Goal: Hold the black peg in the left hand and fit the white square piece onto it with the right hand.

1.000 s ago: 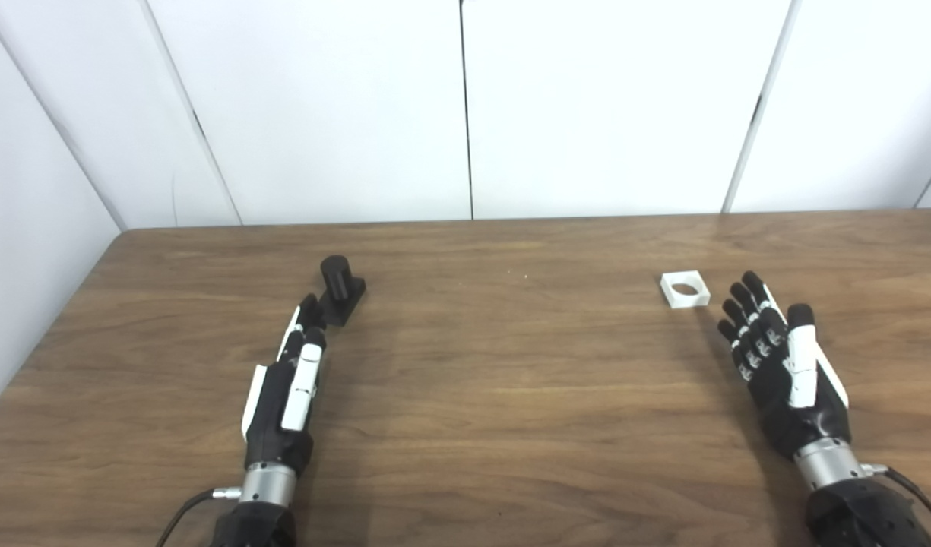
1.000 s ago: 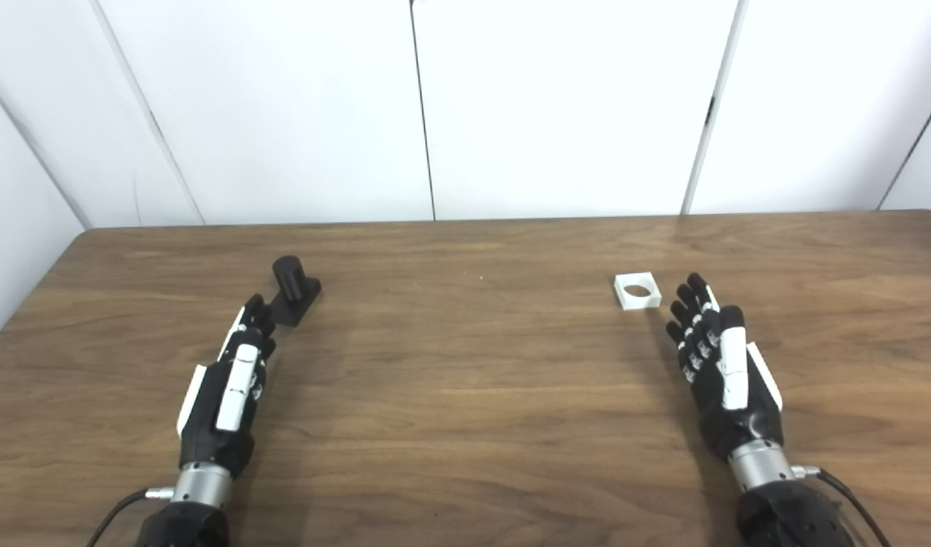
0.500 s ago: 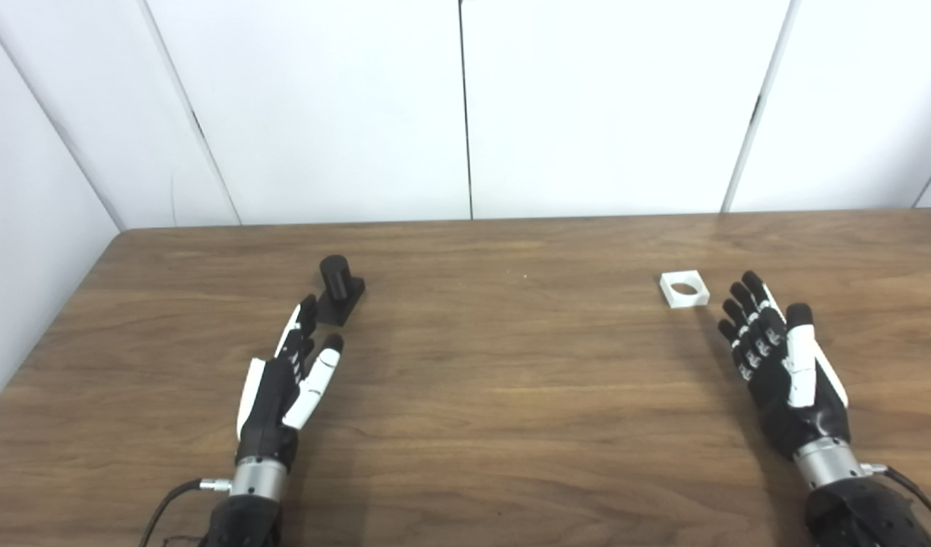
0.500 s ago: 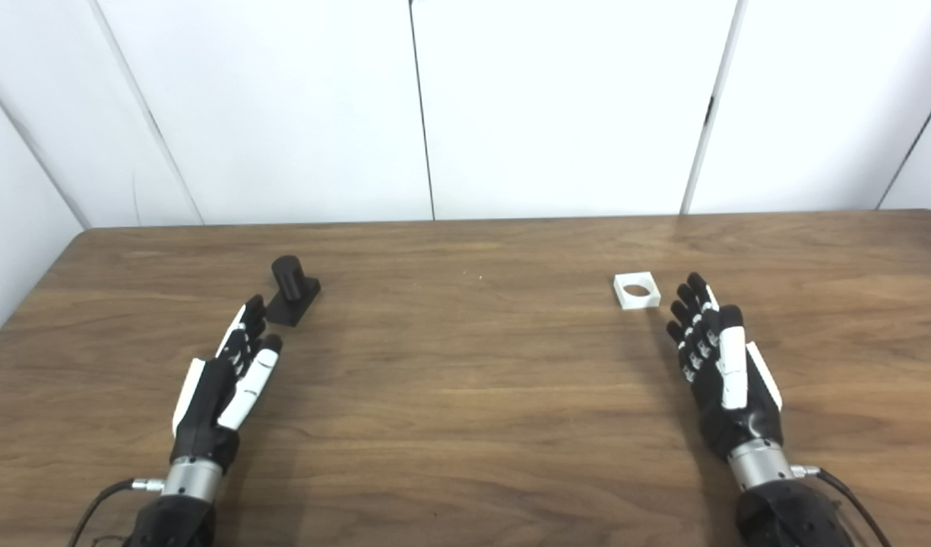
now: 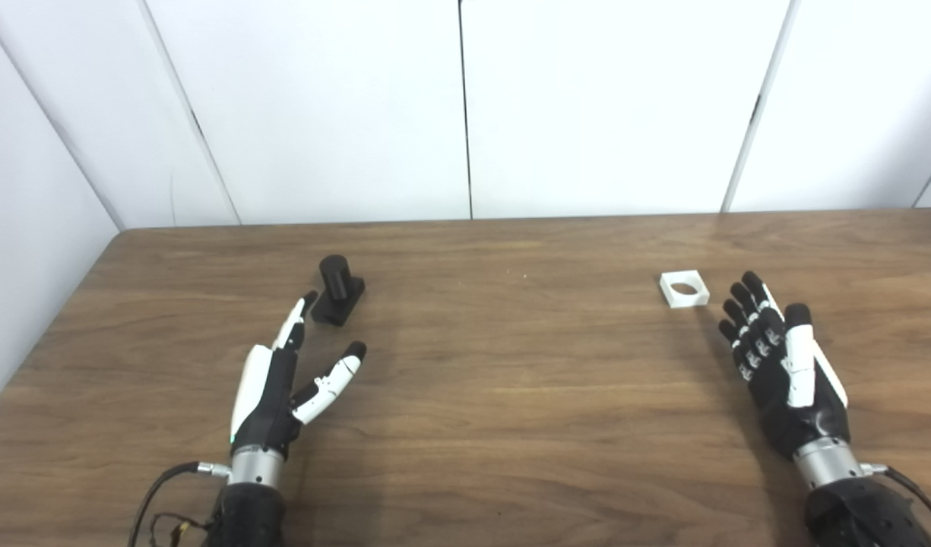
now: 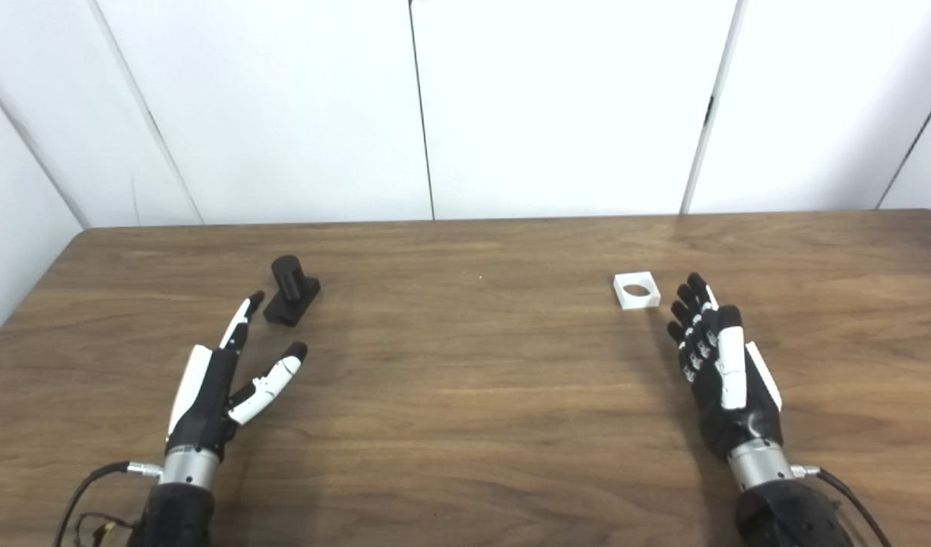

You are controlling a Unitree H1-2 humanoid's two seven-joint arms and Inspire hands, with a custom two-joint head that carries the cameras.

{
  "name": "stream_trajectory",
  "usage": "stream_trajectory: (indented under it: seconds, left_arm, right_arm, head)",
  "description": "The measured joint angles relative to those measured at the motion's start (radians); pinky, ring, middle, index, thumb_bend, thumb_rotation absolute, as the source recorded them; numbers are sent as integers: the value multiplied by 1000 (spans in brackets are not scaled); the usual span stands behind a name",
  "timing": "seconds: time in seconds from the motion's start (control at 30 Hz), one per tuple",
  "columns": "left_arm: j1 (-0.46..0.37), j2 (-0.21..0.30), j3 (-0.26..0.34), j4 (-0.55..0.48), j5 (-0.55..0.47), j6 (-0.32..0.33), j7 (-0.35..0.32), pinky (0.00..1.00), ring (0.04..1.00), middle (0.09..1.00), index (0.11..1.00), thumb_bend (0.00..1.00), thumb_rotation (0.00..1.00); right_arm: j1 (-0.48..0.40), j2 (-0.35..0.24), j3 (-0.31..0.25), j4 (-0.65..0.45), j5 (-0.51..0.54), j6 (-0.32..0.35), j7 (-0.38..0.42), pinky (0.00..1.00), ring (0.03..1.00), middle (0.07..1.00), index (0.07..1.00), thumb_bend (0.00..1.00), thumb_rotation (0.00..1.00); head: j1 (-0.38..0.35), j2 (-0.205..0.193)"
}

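Wooden table (image 5: 511, 380); black peg (image 5: 336, 282) base partly shadowed; both arms cropped.

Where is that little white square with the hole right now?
The white square piece lies flat on the table's right side, just beyond the right robot hand's fingertips, untouched.

You are looking at a plain test room, like a lab cell. A bare wooden table (image 5: 511, 380) stands against white wall panels (image 5: 602, 106) with dark seams, and cables (image 5: 157, 497) run from the robot's wrists. No home furniture shows here.
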Motion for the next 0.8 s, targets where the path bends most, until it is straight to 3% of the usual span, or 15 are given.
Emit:
stream_trajectory:
  seconds: [0.17, 0.27, 0.5, 0.8]
  left_arm:
    - [-38, 7, -35, 27, 156, 44, 68, 1000, 1000, 984, 890, 721, 503]
    - [-55, 8, -57, 56, 234, 68, 107, 1000, 1000, 992, 882, 716, 508]
    - [-67, 30, -93, 81, 347, 127, 114, 1000, 1000, 1000, 879, 728, 564]
    - [-128, 55, -114, 149, 402, 192, 113, 1000, 1000, 994, 852, 747, 594]
  right_arm:
    - [0, 0, 0, 0, -2, 0, -2, 1000, 1000, 1000, 1000, 650, 1000]
    - [0, 1, 0, 0, -2, 0, -3, 1000, 1000, 1000, 1000, 655, 1000]
    - [0, 1, 0, -1, -2, -1, -4, 1000, 1000, 1000, 1000, 654, 1000]
    - [0, 1, 2, 0, -5, -6, -7, 1000, 1000, 1000, 1000, 654, 1000]
  head:
    - [-2, 0]
    - [-2, 0]
    - [-2, 0]
    - [-2, -3]
